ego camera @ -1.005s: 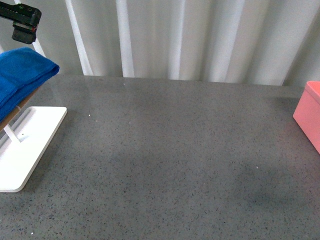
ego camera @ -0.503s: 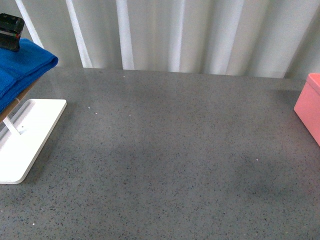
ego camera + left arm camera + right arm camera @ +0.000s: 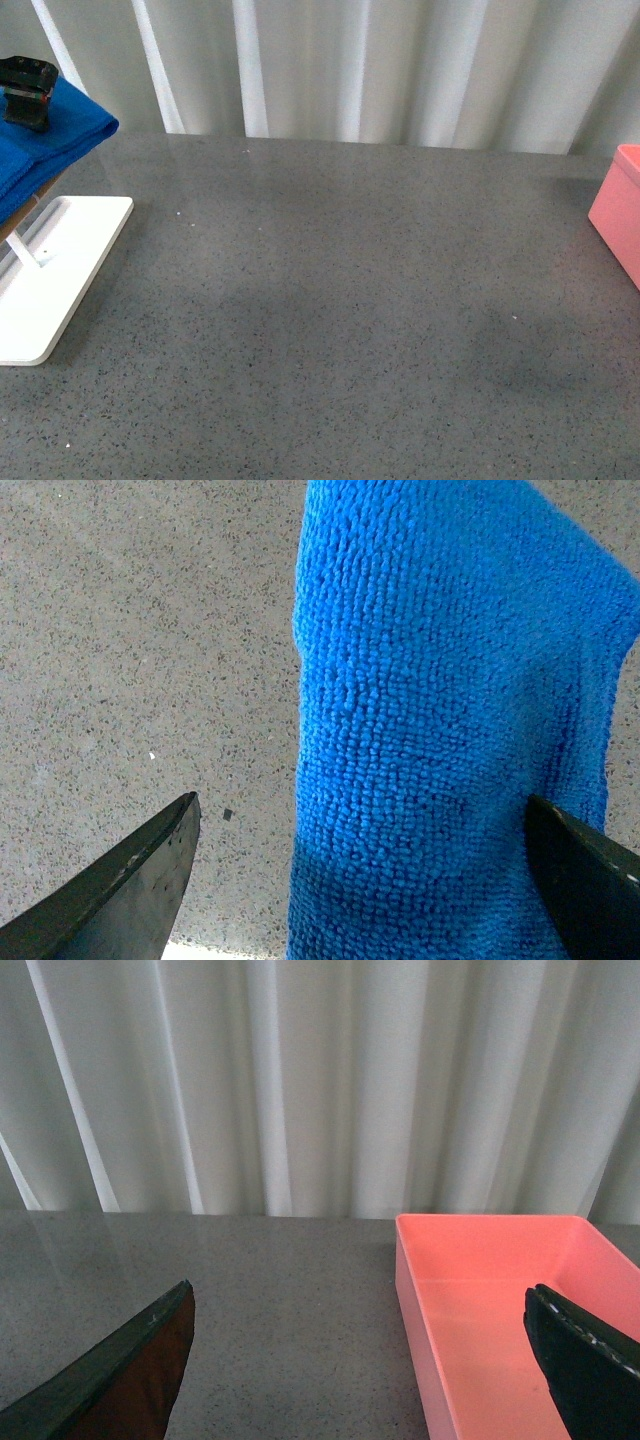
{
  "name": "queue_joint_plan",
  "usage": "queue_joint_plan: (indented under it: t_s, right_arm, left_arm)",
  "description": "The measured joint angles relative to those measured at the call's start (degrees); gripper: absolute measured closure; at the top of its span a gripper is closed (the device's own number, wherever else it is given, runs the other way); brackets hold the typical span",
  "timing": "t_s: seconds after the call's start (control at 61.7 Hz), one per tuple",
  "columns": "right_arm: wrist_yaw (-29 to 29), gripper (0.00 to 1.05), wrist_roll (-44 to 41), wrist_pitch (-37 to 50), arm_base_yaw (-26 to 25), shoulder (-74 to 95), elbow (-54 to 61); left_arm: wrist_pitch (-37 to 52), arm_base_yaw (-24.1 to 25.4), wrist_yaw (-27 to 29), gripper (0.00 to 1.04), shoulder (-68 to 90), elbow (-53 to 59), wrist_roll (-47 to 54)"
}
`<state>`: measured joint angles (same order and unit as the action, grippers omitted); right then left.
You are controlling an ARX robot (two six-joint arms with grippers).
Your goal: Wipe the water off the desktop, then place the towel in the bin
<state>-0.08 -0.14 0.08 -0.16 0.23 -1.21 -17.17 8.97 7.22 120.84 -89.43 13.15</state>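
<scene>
Jaws of the left gripper (image 3: 360,802), wide apart over the towel (image 3: 440,680), should sink astride its fold before pinching; the right gripper (image 3: 360,1288) gapes empty.

It looks like a lab test booth: a speckled grey stone-like worktop (image 3: 350,300) backed by plain white pleated curtains (image 3: 350,70)

The towel (image 3: 440,710) is showing fluffy looped cloth. The speckled, stone-like desktop (image 3: 350,300) is gleaming faintly, the bin (image 3: 500,1295) looking like smooth plastic.
</scene>
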Motion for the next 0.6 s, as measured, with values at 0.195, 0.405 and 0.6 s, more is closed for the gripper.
queue_joint_plan:
  t_s: [0.195, 0.405, 0.6]
  right_arm:
    - [0.0, 0.07, 0.0, 0.0, 0.0, 0.0, 0.0]
    - [0.0, 0.07, 0.0, 0.0, 0.0, 0.0, 0.0]
    - [0.0, 0.07, 0.0, 0.0, 0.0, 0.0, 0.0]
  left_arm:
    - [0.7, -0.3, 0.8, 0.26, 0.0, 0.3, -0.2]
    - [0.9, -0.8, 0.6, 0.62, 0.0, 0.7, -0.6]
    - [1.1, -0.9, 0.4, 0.94, -0.5, 0.7, -0.6]
